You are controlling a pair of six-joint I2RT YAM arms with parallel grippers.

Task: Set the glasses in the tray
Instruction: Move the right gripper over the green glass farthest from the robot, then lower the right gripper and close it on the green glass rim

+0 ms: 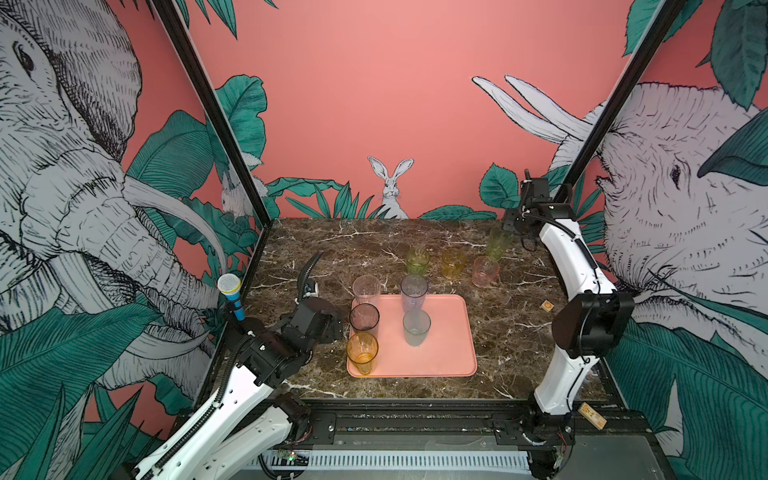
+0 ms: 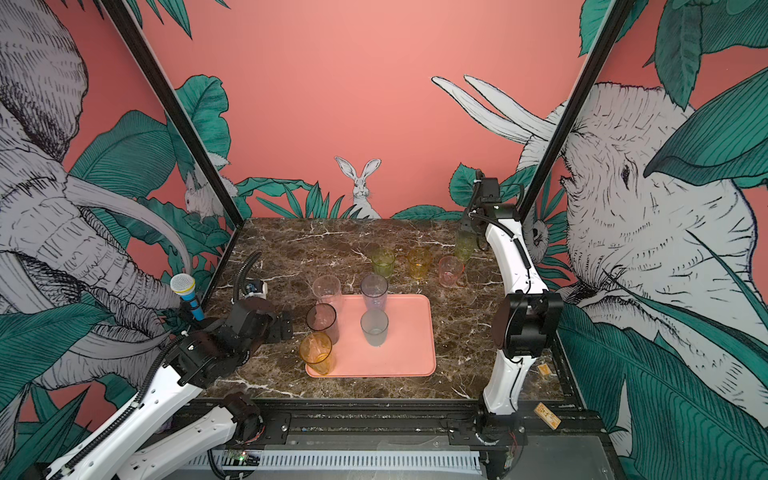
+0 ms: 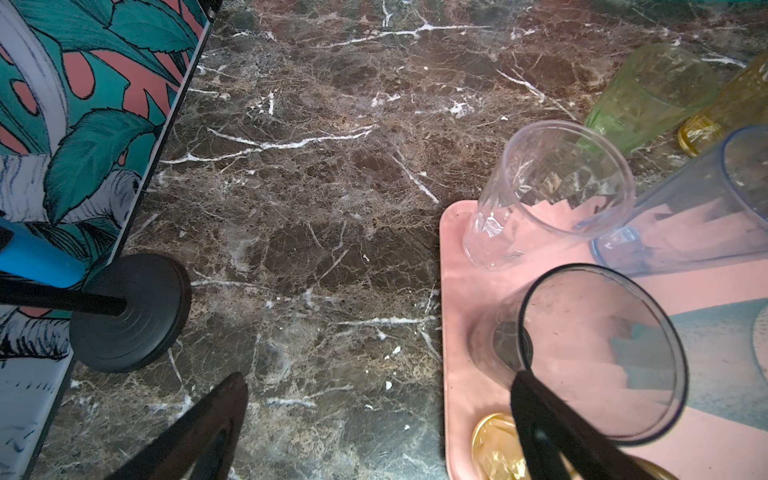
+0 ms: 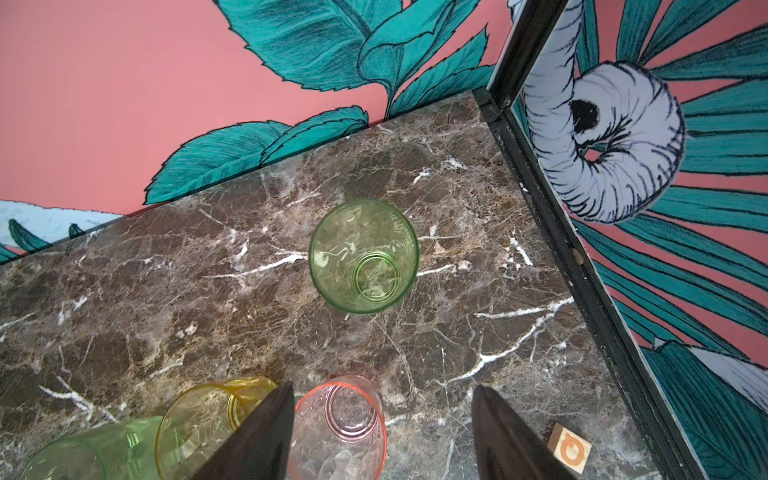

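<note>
Both top views look down and forward from high above the near edge of the marble table (image 1: 415,232), taking in the whole tabletop, both arms and the painted walls, and they share nearly the same field with a slight sideways offset. The left wrist camera looks steeply down from close range at the tray (image 3: 457,291) corner and adjoining marble, ground also covered in both top views. The right wrist camera looks almost straight down, close over the far right corner of the table, sharing the tall green glass (image 4: 363,255) with both top views.
</note>
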